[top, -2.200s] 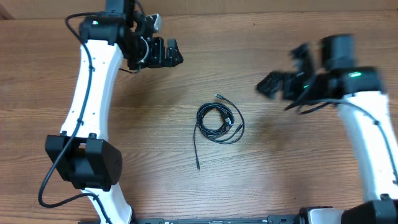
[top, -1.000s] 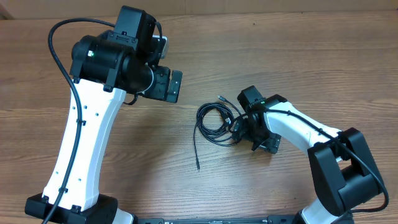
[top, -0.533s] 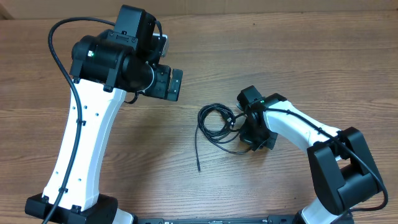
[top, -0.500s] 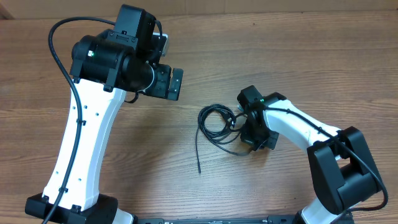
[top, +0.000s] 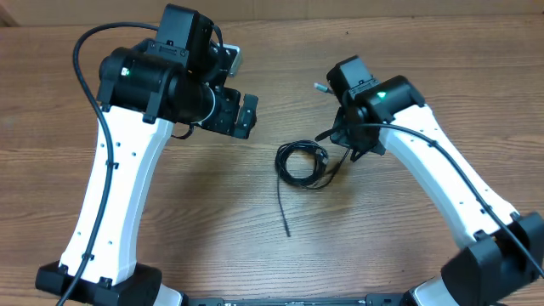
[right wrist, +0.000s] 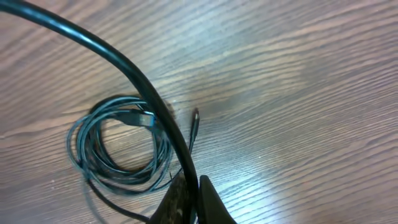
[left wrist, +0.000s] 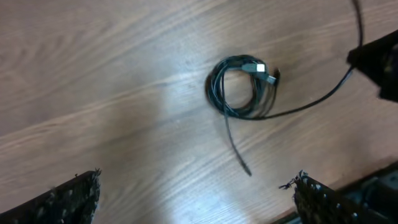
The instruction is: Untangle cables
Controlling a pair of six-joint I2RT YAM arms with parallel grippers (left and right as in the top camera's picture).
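Bare wooden desk (top: 425,51). My right pincer (right wrist: 189,202) is closed on one strand of the cables (left wrist: 214,94). The rest lies coiled just beside it, toward the left pincer (left wrist: 199,196) (wide open, holding nothing). If I pull now, I fear the unpinned loops drag along or tighten into a knot.
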